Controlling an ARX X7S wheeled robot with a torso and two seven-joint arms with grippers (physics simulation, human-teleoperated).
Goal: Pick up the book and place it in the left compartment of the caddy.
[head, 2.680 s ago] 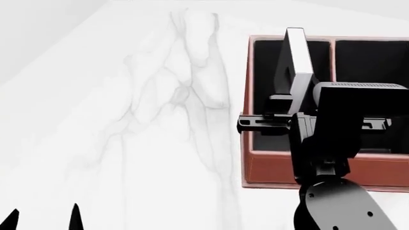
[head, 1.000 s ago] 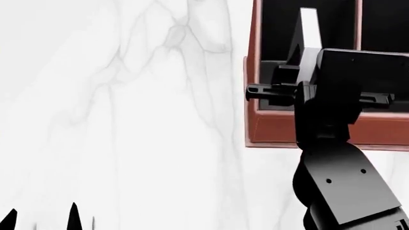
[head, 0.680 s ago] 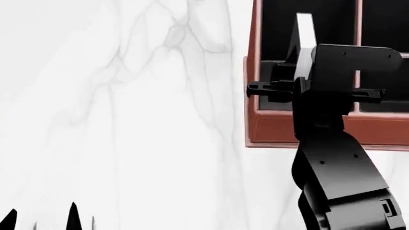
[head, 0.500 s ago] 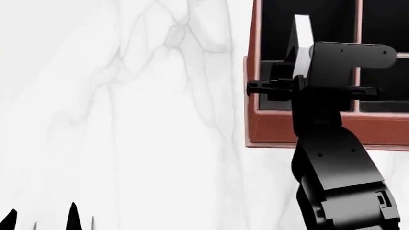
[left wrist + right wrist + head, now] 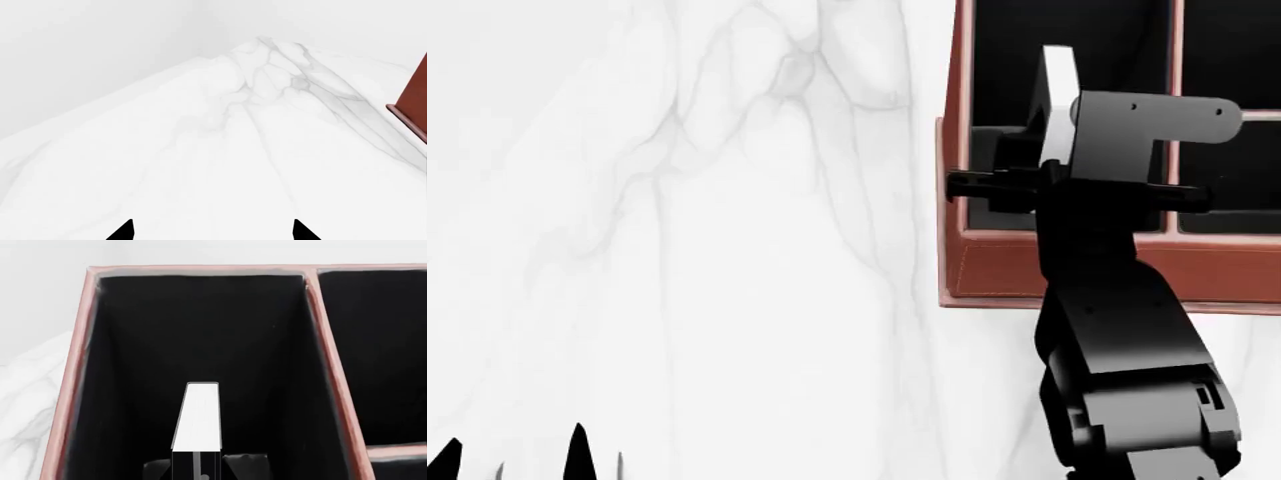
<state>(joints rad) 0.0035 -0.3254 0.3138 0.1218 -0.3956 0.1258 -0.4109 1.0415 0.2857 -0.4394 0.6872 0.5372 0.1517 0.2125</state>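
The reddish-brown caddy (image 5: 961, 250) stands at the right of the white marble table. My right gripper (image 5: 1030, 182) is shut on the book (image 5: 1057, 85) and holds it upright on its edge over the near end of the left compartment (image 5: 1001, 60). In the right wrist view the book's white page edge (image 5: 197, 415) points into the long black left compartment (image 5: 200, 325), with a finger close on each side of the black cover. My left gripper (image 5: 212, 232) is open and empty over bare table; its fingertips (image 5: 578, 455) show at the head view's bottom left.
A thin brown divider (image 5: 327, 365) separates the left compartment from shorter compartments (image 5: 1228, 60) split by a crossbar (image 5: 1254, 115). The caddy's corner (image 5: 410, 107) shows at the edge of the left wrist view. The marble table (image 5: 694, 250) stretches left of the caddy.
My right wrist has tipped and the book's top has sunk a little and shifted left, still over the left compartment. The left arm has not moved.
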